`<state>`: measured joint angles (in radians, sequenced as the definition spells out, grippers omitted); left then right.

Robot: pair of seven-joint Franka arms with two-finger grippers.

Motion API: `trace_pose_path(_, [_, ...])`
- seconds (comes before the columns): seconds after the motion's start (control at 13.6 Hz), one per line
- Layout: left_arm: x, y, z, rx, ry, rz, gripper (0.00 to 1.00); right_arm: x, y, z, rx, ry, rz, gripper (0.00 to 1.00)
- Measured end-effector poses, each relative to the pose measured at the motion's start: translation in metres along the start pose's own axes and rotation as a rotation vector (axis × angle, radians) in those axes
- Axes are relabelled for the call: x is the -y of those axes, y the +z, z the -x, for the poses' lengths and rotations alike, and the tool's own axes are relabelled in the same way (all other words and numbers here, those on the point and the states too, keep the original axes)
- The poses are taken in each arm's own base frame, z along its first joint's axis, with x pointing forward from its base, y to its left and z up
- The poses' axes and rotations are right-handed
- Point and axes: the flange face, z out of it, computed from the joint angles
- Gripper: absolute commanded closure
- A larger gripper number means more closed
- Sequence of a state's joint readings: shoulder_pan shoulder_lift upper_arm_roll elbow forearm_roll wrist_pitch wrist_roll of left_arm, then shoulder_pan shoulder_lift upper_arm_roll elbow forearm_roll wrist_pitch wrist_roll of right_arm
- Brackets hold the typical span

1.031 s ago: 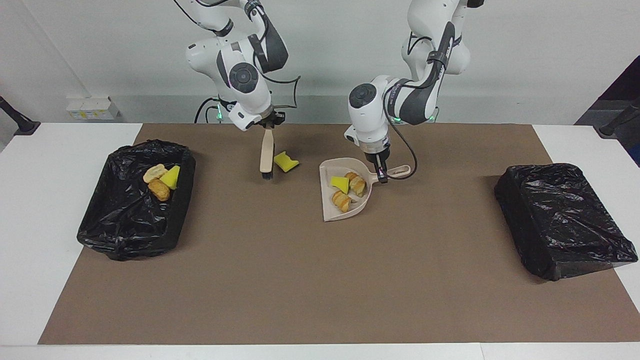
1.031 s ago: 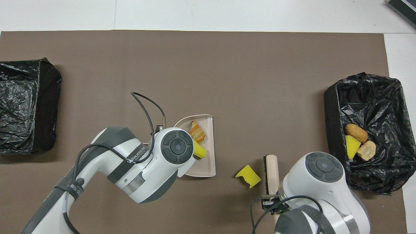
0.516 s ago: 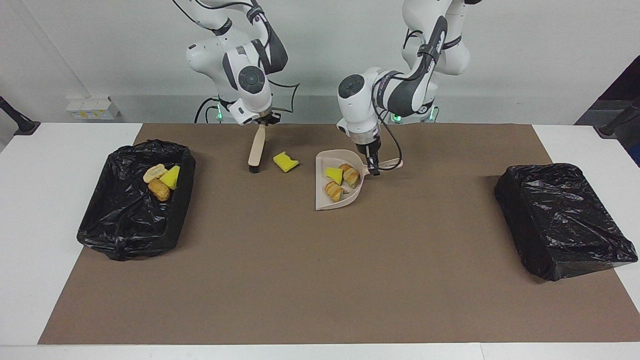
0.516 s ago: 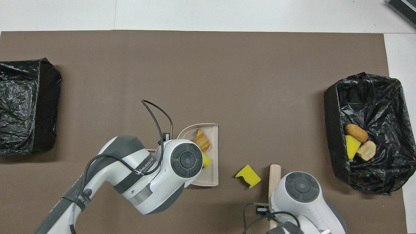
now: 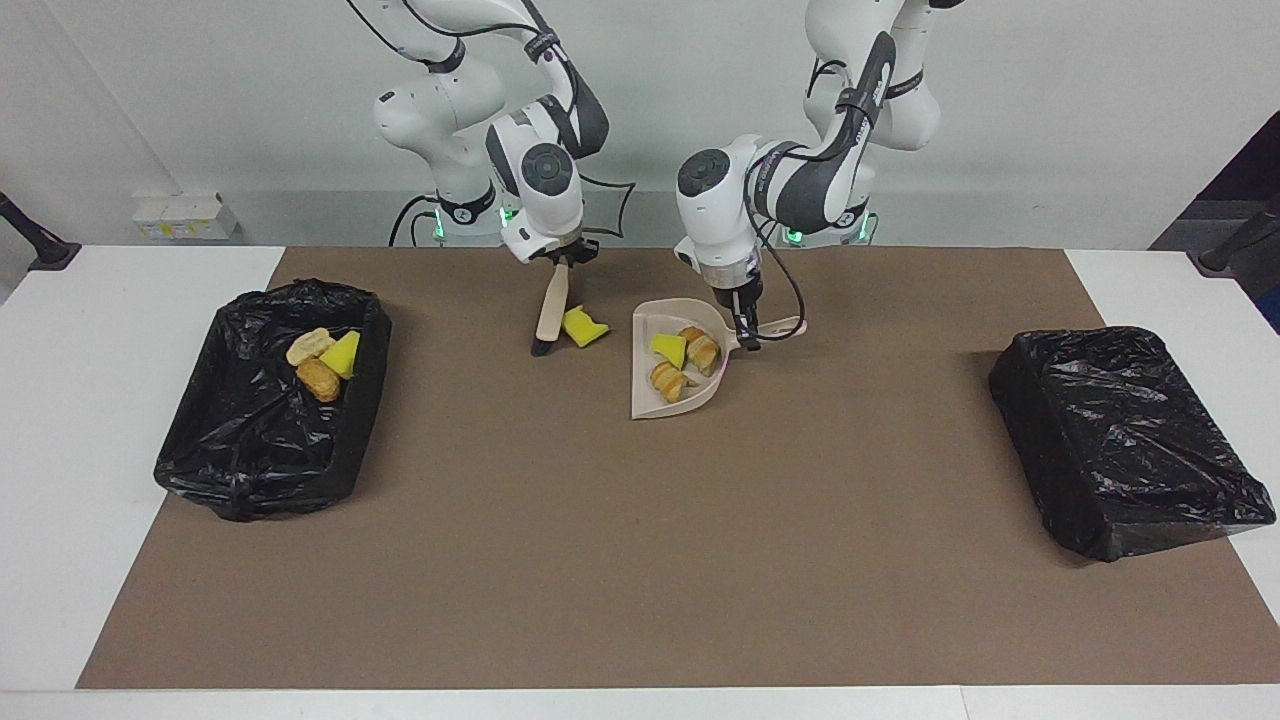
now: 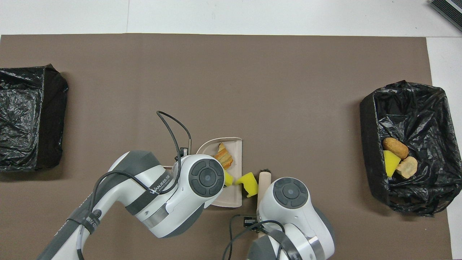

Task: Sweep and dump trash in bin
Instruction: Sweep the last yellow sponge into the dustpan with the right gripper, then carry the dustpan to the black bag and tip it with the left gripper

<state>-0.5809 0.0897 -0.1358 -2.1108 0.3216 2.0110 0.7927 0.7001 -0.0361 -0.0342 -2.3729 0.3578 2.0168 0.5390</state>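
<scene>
My right gripper (image 5: 562, 260) is shut on the handle of a beige brush (image 5: 551, 308) that slants down, its dark bristles on the mat against a yellow sponge piece (image 5: 584, 327) (image 6: 248, 182) of trash. That piece lies just outside the open edge of the beige dustpan (image 5: 645, 405) (image 6: 238, 151). My left gripper (image 5: 746, 337) is shut on the dustpan's handle (image 5: 780, 328). In the pan lie a yellow chunk (image 5: 668, 347) and two bread-like lumps (image 5: 704, 353). The bin (image 5: 262, 455) (image 6: 368, 144) at the right arm's end holds three scraps (image 5: 320, 360). Both wrists hide the grippers from overhead.
A second black-bagged bin (image 5: 1125, 440) (image 6: 29, 119) stands at the left arm's end of the brown mat (image 5: 640, 560). A white box (image 5: 185, 215) sits by the wall near the right arm's base.
My right gripper swung the brush toward the dustpan, pushing the yellow sponge piece along the mat up to its open edge. The dustpan shifted slightly nearer the robots, then stayed put.
</scene>
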Motion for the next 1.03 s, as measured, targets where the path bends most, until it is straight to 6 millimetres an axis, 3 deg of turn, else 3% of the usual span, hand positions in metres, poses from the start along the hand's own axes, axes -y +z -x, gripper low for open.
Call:
trace_pose_path(0.22, [0.001, 0.001, 0.001, -0.001, -0.002, 0.000, 1.00, 0.046, -0.018, -0.007, -0.010, -0.157, -0.068, 1.00])
trace_pose_path(0.37, [0.002, 0.002, 0.003, -0.003, -0.006, -0.001, 1.00, 0.055, -0.023, -0.008, -0.004, -0.224, -0.070, 1.00])
trace_pose_path(0.59, [0.006, 0.004, 0.005, -0.022, -0.014, -0.016, 1.00, 0.046, -0.021, -0.006, 0.067, -0.232, -0.042, 1.00])
trace_pose_path(0.74, [0.007, 0.005, 0.005, -0.031, -0.014, -0.023, 1.00, 0.030, -0.027, -0.011, 0.112, -0.213, -0.022, 1.00])
trace_pose_path(1.03, [0.016, 0.009, 0.013, -0.050, -0.040, -0.031, 1.00, -0.017, -0.074, -0.013, 0.117, -0.179, -0.004, 1.00])
